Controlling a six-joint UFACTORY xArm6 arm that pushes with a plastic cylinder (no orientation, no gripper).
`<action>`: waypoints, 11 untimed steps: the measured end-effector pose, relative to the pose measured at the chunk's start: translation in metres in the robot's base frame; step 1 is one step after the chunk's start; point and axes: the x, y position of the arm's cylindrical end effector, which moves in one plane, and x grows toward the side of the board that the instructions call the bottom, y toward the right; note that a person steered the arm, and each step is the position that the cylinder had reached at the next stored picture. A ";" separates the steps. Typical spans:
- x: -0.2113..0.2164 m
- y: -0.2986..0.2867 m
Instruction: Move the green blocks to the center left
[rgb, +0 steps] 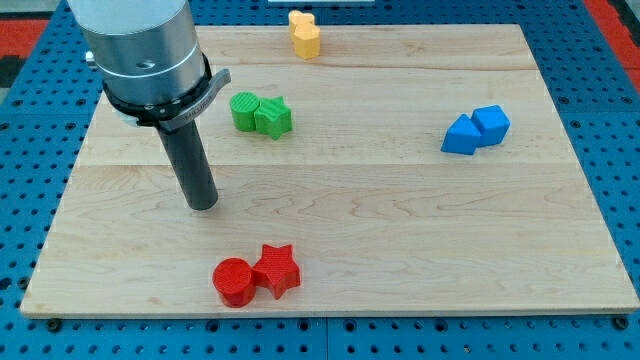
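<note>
1. My tip (203, 205) rests on the wooden table (400, 250) in the left half of the view, a little below the middle height. I carry no claw, only this straight dark rod, so there is nothing to be released, clenched or grasping.
2. My rod (190, 160) leans slightly, its upper end toward the view's top left, where it joins a wide grey cylinder (140, 45) with a black clamp ring around its base.
3. The two green blocks lie up and to the right of my tip, clearly apart from it. The green round block (244, 110) touches the green star-like block (274, 117) on its right. Both sit in the upper left part of the table.
4. Below my tip and to its right, near the table's bottom edge, a red round block (235, 281) touches a red star block (277, 270).
5. Near the top edge, right of the green pair, stand two yellow blocks (304, 34) pressed together; their shapes I cannot make out.
6. Far to the right, a blue wedge-like block (461, 134) touches a blue cube-like block (491, 123).
</note>
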 end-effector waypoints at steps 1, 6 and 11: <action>-0.010 0.000; -0.129 0.161; -0.113 0.007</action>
